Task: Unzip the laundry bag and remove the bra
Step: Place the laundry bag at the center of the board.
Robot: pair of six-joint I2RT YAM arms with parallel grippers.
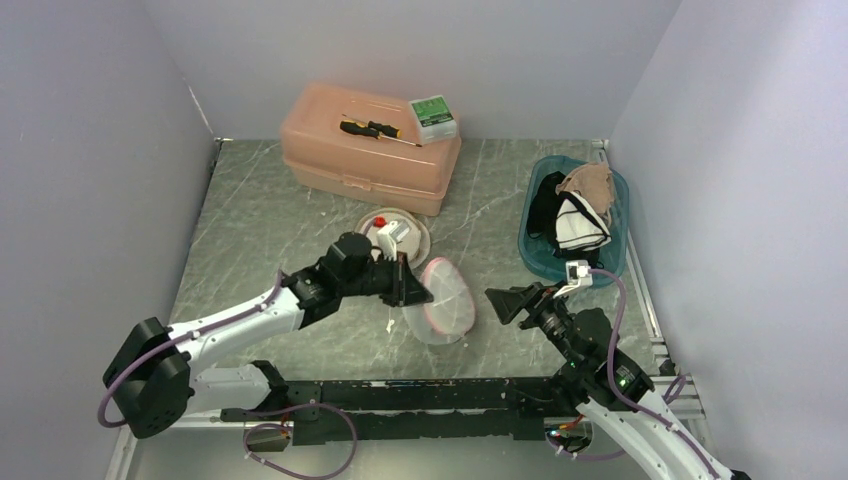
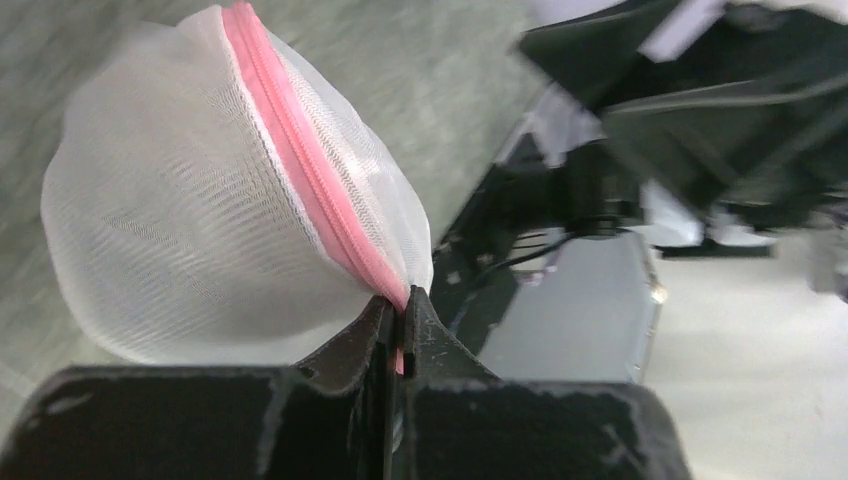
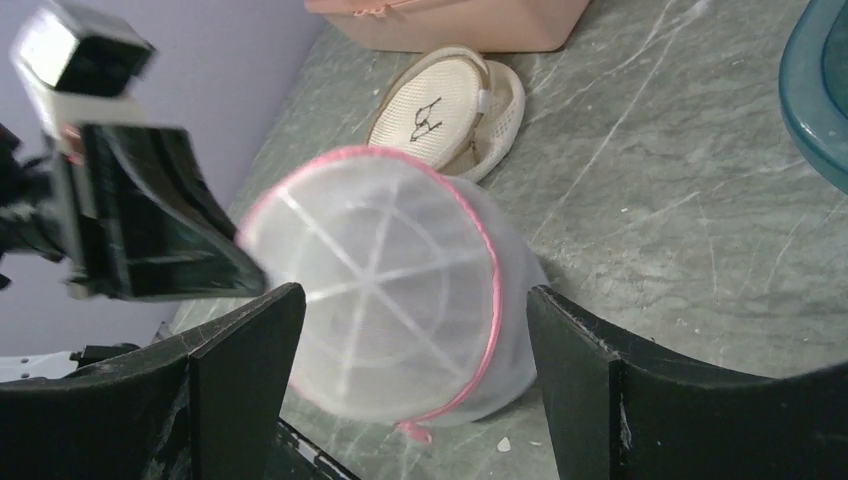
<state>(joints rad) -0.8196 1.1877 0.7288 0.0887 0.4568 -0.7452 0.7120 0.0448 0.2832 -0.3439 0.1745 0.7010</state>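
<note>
The left gripper (image 1: pixel 412 290) reaches in from the near left corner of the bench (image 1: pixel 260 220) and is closed at the edge of the white mesh laundry bag (image 1: pixel 447 302). The bag is held up in the air by the left gripper, over the middle of the bench, towards the near edge. The right gripper (image 1: pixel 497 304) is just to the bag's right with its jaws spread wide, holding nothing and apart from the bag. A round mesh case (image 1: pixel 395 235) lies just behind the bag, a pink box (image 1: pixel 370 155) with a screwdriver (image 1: pixel 375 128) on its lid sits at the far edge, and a teal basin (image 1: pixel 575 225) of clothes is at the right edge. From the left wrist, the jaws are pinched tight on the pink zipper (image 2: pixel 300 160), which runs closed along the bag's ridge down to the fingertips. From the right wrist, the bag's round face with its pink rim sits between the two spread fingers (image 3: pixel 250 350) without touching either, its lower edge clear above the bench; what the bag holds cannot be made out
</note>
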